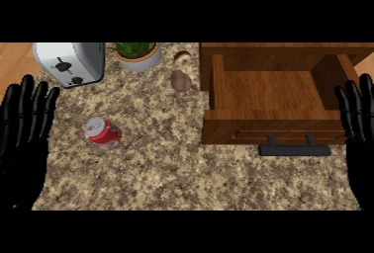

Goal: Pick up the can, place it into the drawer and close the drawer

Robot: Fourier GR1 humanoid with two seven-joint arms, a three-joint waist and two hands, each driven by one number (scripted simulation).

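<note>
**Can waits on the counter, drawer stands open**

On the speckled stone counter (pixel 190 178), a red can (pixel 102 132) stands by itself toward the left side, its silver top facing up. It sits well apart from the wooden drawer (pixel 272 94), which is pulled out at the right with its dark handle (pixel 295 149) toward the near edge and nothing visible inside.

Neither hand touches anything. At the left edge the left hand (pixel 23 133) rests with fingers straight and spread, pointing up; the right hand (pixel 358 123) rests the same way at the right edge, just beside the drawer's front corner.

Farther back sit a toaster (pixel 71 63), a potted plant (pixel 137 54), and two small brownish things (pixel 181 80) near the drawer's left wall that I cannot identify.

The can looks light, rigid and thin-walled, with smooth sides that could slip and a body that might dent if squeezed hard. I'd judge the best hold is around the middle of its round side, fingers and thumb opposite each other, keeping it upright. The left hand is nearer.
</note>
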